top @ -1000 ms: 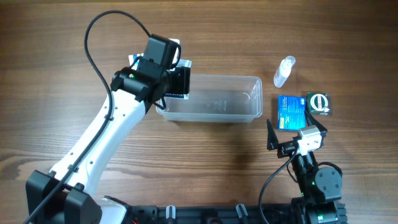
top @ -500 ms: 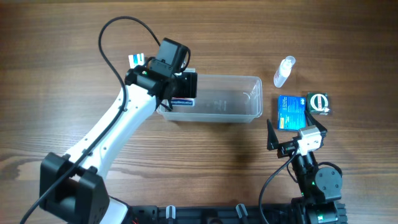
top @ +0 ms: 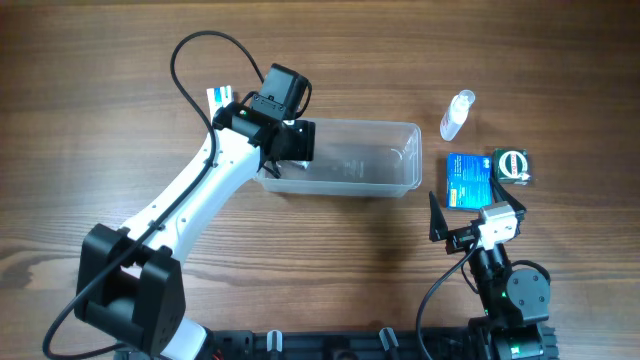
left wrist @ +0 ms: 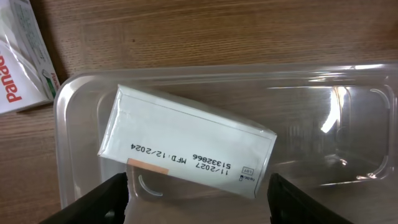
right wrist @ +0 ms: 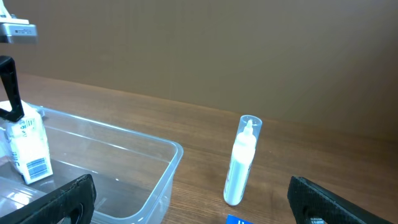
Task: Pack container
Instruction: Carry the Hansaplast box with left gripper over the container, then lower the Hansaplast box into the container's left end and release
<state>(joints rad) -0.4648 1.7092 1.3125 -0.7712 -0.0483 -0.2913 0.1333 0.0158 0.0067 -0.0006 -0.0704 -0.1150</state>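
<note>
Your left pincer [left wrist: 198,183] is gaping wide above the box [left wrist: 186,140] lying at the container's [left wrist: 249,70] left end, likely sparing room.

Clear container [top: 365,160], white box [left wrist: 186,140], blue box [top: 468,180], possibly green packet [top: 513,165]

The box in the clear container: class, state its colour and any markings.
The box is white with black printed lettering; clearest in the left wrist view.

I count, my end | container [top: 400,128]: 1 | white box with black print [left wrist: 186,149]: 1 | white box with red lettering [top: 220,96]: 1 | blue box [top: 468,180]: 1 | dark green box [top: 514,166]: 1 | clear bottle [top: 457,115]: 1 | boxes total: 4
</note>
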